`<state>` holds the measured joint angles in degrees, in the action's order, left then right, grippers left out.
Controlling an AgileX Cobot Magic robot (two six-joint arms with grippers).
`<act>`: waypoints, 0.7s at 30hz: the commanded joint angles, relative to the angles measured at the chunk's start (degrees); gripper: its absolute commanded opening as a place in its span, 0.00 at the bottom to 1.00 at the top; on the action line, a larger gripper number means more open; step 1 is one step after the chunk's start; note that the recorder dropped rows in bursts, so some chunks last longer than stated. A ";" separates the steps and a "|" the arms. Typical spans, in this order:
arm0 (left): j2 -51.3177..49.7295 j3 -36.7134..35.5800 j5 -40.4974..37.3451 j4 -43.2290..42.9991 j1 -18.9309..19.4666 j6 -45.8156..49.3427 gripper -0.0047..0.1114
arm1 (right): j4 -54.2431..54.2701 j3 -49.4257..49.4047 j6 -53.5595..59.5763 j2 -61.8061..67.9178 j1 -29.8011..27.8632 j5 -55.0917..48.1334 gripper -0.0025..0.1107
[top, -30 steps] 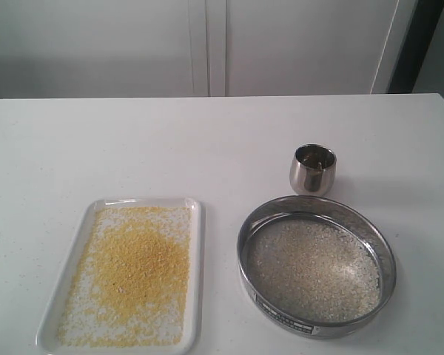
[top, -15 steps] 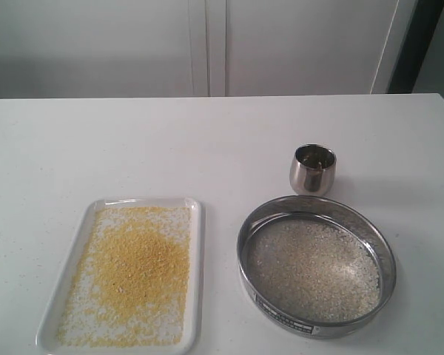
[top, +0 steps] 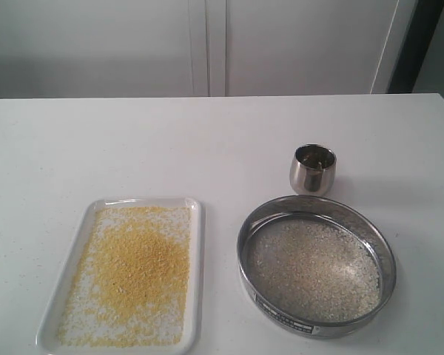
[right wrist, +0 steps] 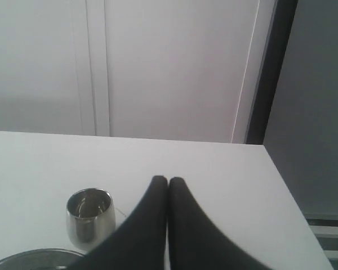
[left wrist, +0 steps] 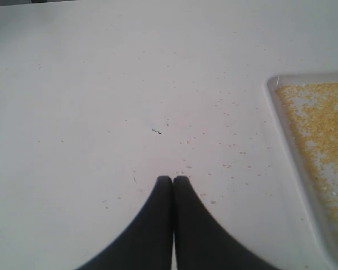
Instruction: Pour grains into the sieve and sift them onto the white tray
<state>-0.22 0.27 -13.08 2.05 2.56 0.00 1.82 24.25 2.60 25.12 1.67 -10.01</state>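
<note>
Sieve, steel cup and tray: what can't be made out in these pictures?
- Sieve label strip: exterior view, too small and blurred to read.
- Steel cup: exterior and right wrist views, reflections hide whether it's empty.
- White tray: left wrist view, mostly cut off by the frame edge.

Left gripper (left wrist: pixel 173 179): black fingers pressed together, tips touching, nothing between them. Right gripper (right wrist: pixel 168 180): black fingers likewise pressed together, empty. Neither visible in exterior view.

Sieve (top: pixel 316 325): shiny metal, wire mesh. Cup (top: pixel 312 170): polished steel. Tray (top: pixel 197 259): glossy white. Table (top: pixel 170 148): matt.
</note>
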 commanded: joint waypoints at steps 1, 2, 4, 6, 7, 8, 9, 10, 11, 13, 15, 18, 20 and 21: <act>0.22 -0.27 0.24 0.21 0.09 0.00 0.04 | 1.34 -4.47 -0.29 -5.80 -0.35 -0.70 0.02; 0.22 -0.27 0.24 0.21 0.09 0.00 0.04 | 1.34 -5.21 -0.66 -7.19 -0.35 -0.70 0.02; 0.22 -0.27 0.24 0.21 0.09 0.00 0.04 | 1.34 -6.83 -1.81 -9.80 -0.35 -1.13 0.02; 0.22 -0.27 0.24 0.21 0.09 0.00 0.04 | 1.34 -8.02 -1.81 -11.94 -0.35 -2.23 0.02; 0.22 -0.27 0.24 0.21 0.09 0.00 0.04 | 1.34 -8.39 -1.81 -12.70 -0.35 -2.38 0.02; 0.22 -0.27 0.24 0.21 0.09 0.00 0.04 | 1.34 -9.04 -1.81 -13.45 -0.35 -2.64 0.02; 0.22 -0.27 0.24 0.21 0.09 0.00 0.04 | 1.34 -9.46 -1.81 -14.51 -0.35 -2.79 0.02; 0.22 -0.27 0.24 0.21 0.09 0.00 0.04 | 1.34 -10.06 -1.81 -15.16 -0.35 -2.79 0.02; 0.22 -0.27 0.24 0.21 0.09 0.00 0.04 | 1.34 -10.40 -1.81 -15.94 -0.35 -2.79 0.02; 0.22 -0.27 0.24 0.21 0.09 0.00 0.04 | 1.34 -11.49 -1.81 -17.47 -0.35 -2.79 0.02; 0.22 -0.27 0.24 0.21 0.09 0.00 0.04 | 1.34 -12.53 -1.81 -18.95 -0.35 -2.79 0.02; 0.22 -0.27 0.24 0.21 0.09 0.00 0.04 | 1.34 -14.17 -1.81 -20.39 -0.35 -2.89 0.02; 0.22 -0.27 0.24 0.21 0.09 0.00 0.04 | 1.21 -15.46 -1.81 -20.86 -0.35 -3.01 0.02; 0.22 -0.27 0.24 0.21 0.09 0.00 0.04 | 1.09 -16.10 -1.81 -21.07 -0.35 -3.01 0.02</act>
<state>-0.22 0.27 -13.08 2.05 2.56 0.00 2.91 9.85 1.13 4.78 1.67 -12.96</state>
